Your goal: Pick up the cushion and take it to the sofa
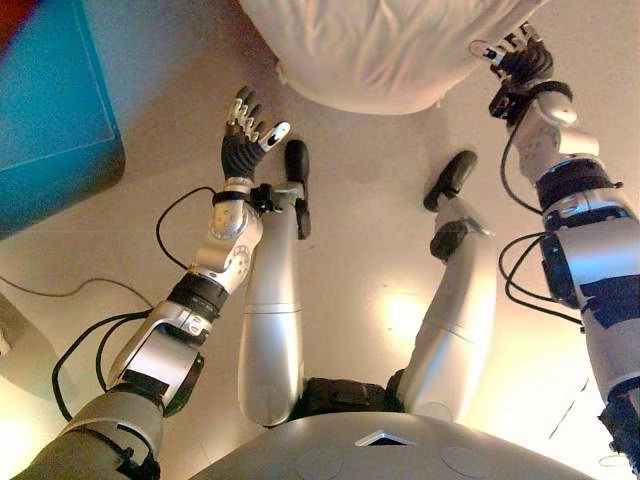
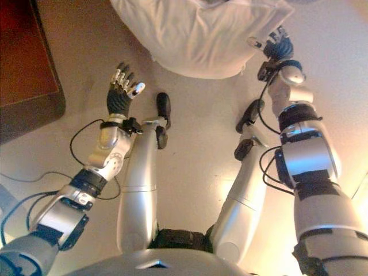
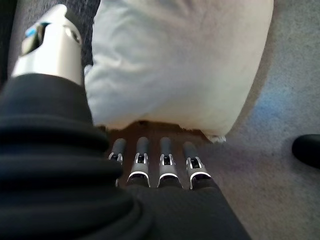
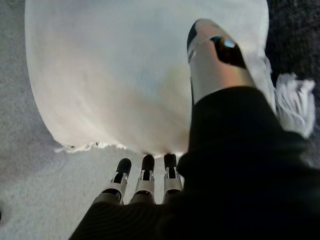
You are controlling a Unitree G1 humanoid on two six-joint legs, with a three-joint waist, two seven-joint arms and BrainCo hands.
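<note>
**Surface and material notes**

Cushion [image 1: 385, 50]: matt off-white cloth, softly creased, with a frayed tassel [image 4: 295, 100] at one corner. Floor [image 1: 380, 230]: pale, smooth and hard, with a slight sheen. Left hand [image 1: 245, 140] and right hand [image 1: 515, 55]: glossy silver fingers, dark ribbed matt covers.

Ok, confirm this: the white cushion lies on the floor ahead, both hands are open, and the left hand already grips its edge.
Not quite. The left hand grips nothing: the left eye view shows it short of the cushion, fingers straight. The cushion on the floor and both hands open, including the right hand, are correct.
</note>
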